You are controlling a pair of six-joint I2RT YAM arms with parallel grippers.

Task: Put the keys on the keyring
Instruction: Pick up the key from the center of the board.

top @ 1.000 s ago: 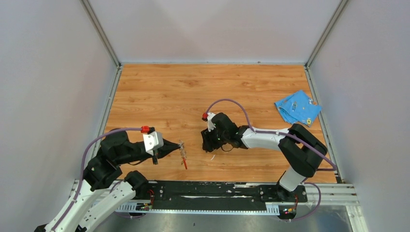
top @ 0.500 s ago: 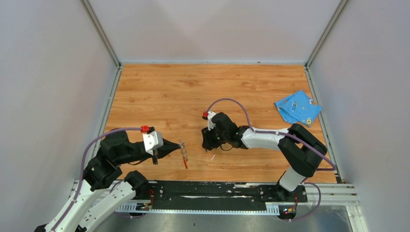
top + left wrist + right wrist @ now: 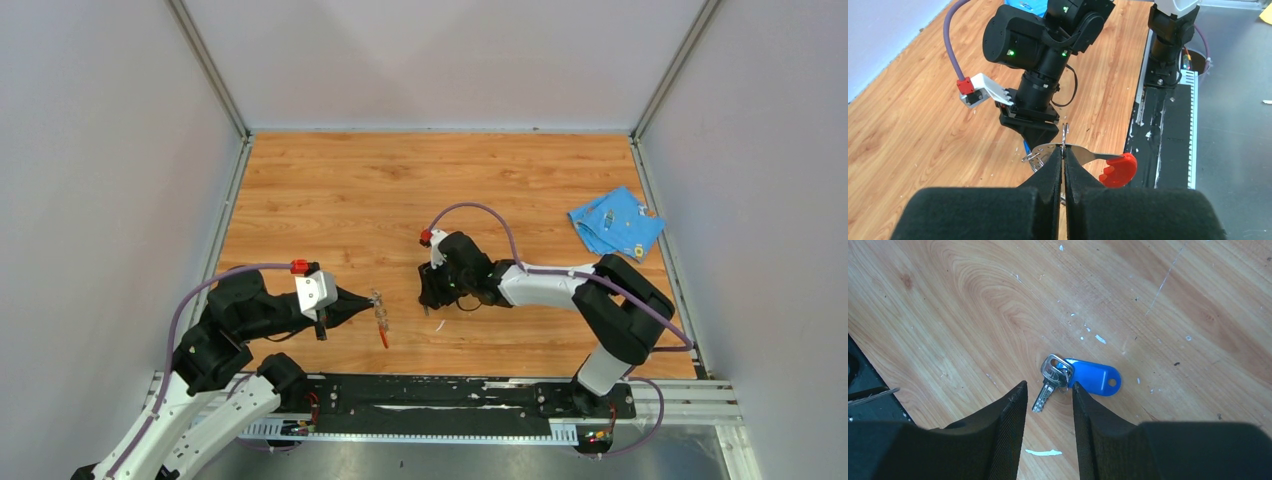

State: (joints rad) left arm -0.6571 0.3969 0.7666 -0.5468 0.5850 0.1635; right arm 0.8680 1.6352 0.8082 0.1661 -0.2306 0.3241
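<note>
Left gripper (image 3: 1063, 154): jaws are being pressed together on the keyring (image 3: 1087, 157), which is being gripped at the silvery middle of its strap, right at the fingertips. The red end (image 3: 1118, 170) is being carried just right of the tips, clear of the table. A small metal ring (image 3: 1066, 134) is being held upright just beyond the tips, and thin wire loops are hanging just left of them. Farther ahead, the right arm (image 3: 1043, 45) is being seen pointed down at the table, well apart from the keyring.

Right gripper (image 3: 1050, 385): jaws are being held apart, low over the wooden table (image 3: 973, 300). The keys (image 3: 1057, 376) are lying flat on the wood between the fingertips, unclamped. The silver blade (image 3: 1040, 399) is being straddled by the two fingers (image 3: 1005, 415), nearer the left one. The blue plastic head (image 3: 1096, 378) is lying just beyond the right fingertip; contact cannot be told. A black head cannot be made out.

From above, the keyring (image 3: 380, 322) is being held ahead of the left gripper (image 3: 368, 303), with the right gripper (image 3: 430, 300) near it on the far side. A blue cloth (image 3: 615, 222) is lying well to the right of the right gripper, by the far right wall.
</note>
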